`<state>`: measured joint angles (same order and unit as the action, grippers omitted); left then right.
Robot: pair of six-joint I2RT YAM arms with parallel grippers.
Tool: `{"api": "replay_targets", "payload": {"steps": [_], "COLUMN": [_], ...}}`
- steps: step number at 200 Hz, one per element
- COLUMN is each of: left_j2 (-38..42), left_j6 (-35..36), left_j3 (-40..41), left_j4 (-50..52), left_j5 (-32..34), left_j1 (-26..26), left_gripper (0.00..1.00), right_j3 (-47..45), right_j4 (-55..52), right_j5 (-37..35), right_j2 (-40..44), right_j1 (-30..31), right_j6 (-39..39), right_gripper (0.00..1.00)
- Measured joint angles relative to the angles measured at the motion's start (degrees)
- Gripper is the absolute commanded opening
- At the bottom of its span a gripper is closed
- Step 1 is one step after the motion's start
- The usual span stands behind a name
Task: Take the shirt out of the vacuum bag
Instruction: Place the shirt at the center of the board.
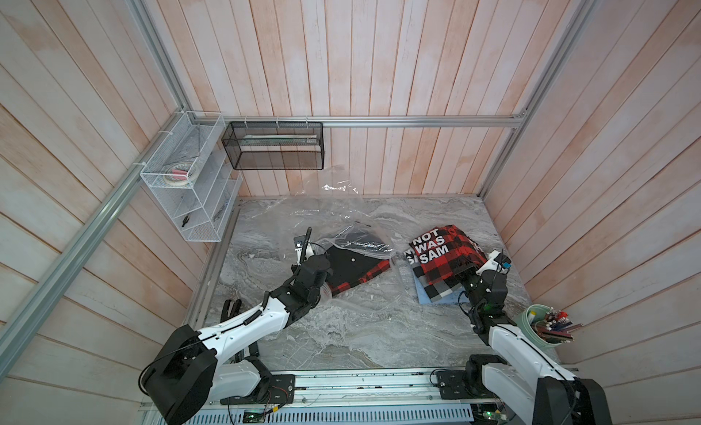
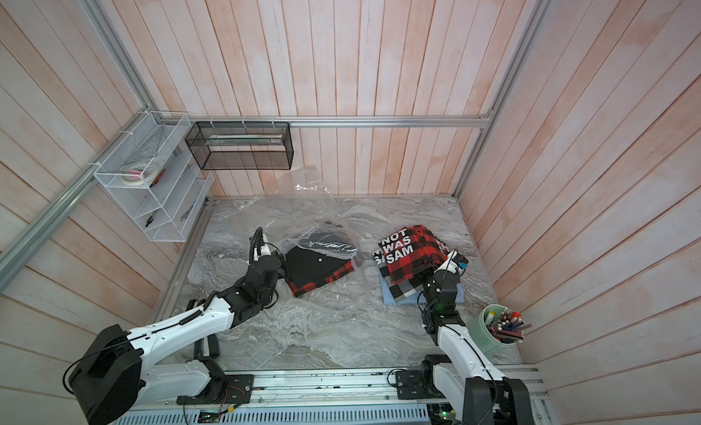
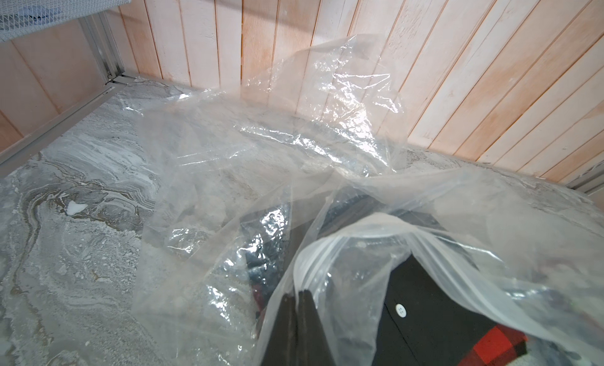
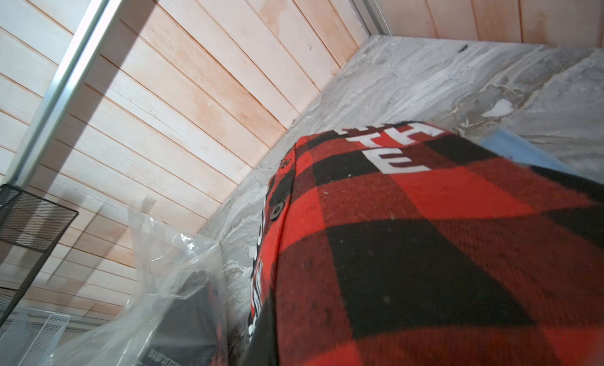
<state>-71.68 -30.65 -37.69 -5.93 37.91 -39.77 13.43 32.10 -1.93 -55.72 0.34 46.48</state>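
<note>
Vacuum bag (image 3: pixel 327 119) rim in left tool (image 3: pixel 298 294), open table (image 1: pixel 360 336) nearside

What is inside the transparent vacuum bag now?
A folded black shirt with a white button and a red plaid edge lies inside the vacuum bag. Crinkled plastic hides its far part, so whether more is under it cannot be seen.

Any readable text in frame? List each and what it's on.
"NOT WAS SAM": white print on the red plaid shirt.
"E": same shirt, right wrist view; neighbouring letters cut off.
Print inside the vacuum bag: too blurred to read.
</note>
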Motion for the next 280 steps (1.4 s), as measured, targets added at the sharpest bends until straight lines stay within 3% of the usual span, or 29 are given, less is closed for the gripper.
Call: {"api": "replay_targets", "payload": {"steps": [73,112,141,181,224,280], "left_j2": [0.0,0.0,0.0,-0.3,-1.7,-3.1], "left_j6": [0.0,-0.5,-0.5,-0.5,-0.4,-0.2], "left_j3": [0.0,0.0,0.0,0.0,0.0,-1.3], "left_j4": [1.3,1.8,2.2,2.1,2.1,2.1], "left_j5": [0.0,0.0,0.1,0.1,0.2,0.3], "left_j1": [0.0,0.0,0.0,0.0,0.0,1.0], "left_gripper": [0.0,0.0,0.0,0.0,0.0,0.0], "right_j3": [-4.5,-3.5,0.7,8.2,15.9,26.0], "right_j4": [-1.0,-5.3,-10.6,-13.4,-9.4,-9.0], "right_j5": [-0.6,-1.5,-1.8,-0.9,5.9,9.9], "right_j2": [-7.2,-7.6,-10.2,-20.2,-31.2,-40.3], "right_j1": [0.0,0.0,-0.4,-2.1,-6.1,-6.2], "right_j6": [4.4,8.2,10.6,12.2,12.3,11.7], "right_gripper": [0.0,0.21,0.24,0.44,0.57,0.63]}}
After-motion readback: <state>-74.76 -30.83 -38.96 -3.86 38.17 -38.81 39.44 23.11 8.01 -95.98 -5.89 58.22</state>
